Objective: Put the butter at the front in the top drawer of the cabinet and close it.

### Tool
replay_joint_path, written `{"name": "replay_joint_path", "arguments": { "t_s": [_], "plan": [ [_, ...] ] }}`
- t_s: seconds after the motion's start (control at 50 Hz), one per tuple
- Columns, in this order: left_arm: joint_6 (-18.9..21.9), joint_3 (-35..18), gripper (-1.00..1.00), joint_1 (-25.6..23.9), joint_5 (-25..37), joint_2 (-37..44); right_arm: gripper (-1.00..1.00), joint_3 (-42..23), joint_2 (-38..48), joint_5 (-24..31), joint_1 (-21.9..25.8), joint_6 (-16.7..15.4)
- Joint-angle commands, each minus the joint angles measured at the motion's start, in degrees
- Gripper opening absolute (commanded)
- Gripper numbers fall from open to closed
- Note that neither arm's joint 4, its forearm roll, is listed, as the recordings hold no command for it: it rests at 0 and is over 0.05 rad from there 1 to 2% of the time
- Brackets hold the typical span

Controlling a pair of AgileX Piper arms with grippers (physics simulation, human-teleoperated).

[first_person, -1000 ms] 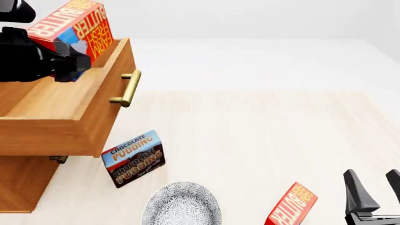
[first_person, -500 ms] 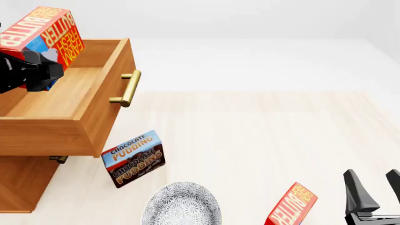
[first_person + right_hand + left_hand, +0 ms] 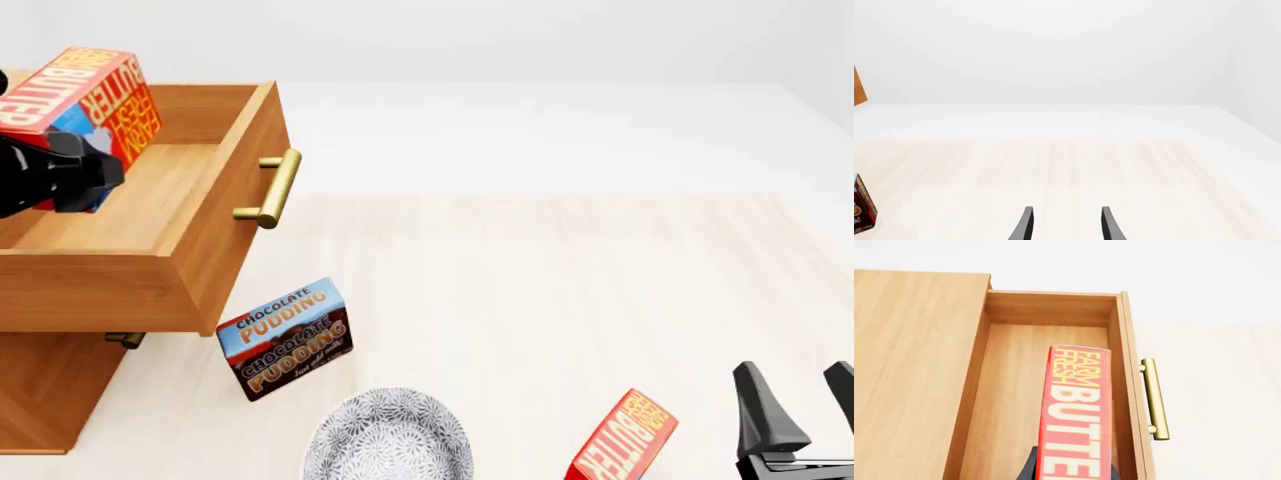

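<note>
1. Pale wood table under a white backdrop carries everything.
2. Butter is tilted above the pulled-out top drawer of the cabinet, clamped by the left gripper.
3. Below the drawer lies a chocolate pudding box, with a patterned plate nearer.
4. A twin butter carton stands beside the right gripper, whose fingers are spread and hold nothing.
</note>
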Motion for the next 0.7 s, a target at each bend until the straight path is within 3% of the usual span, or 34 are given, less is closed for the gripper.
{"name": "replay_joint_path", "arguments": {
  "t_s": [0.02, 0.32, 0.7],
  "plan": [
    [2.0, 0.2, -1.0, 2.1, -1.1, 0.7, 1.0, 0.1, -0.2, 0.1, 0.0, 0.0],
    [1.5, -0.4, -1.0, 2.2, -2.4, 3.3, 1.0, 0.3, 0.2, -0.5, 0.0, 0.1],
    [-0.5, 3.6, -1.0, 1.7, -7.5, 6.1, 1.0, 0.3, -0.1, -0.2, 0.0, 0.0]
  ]
}}
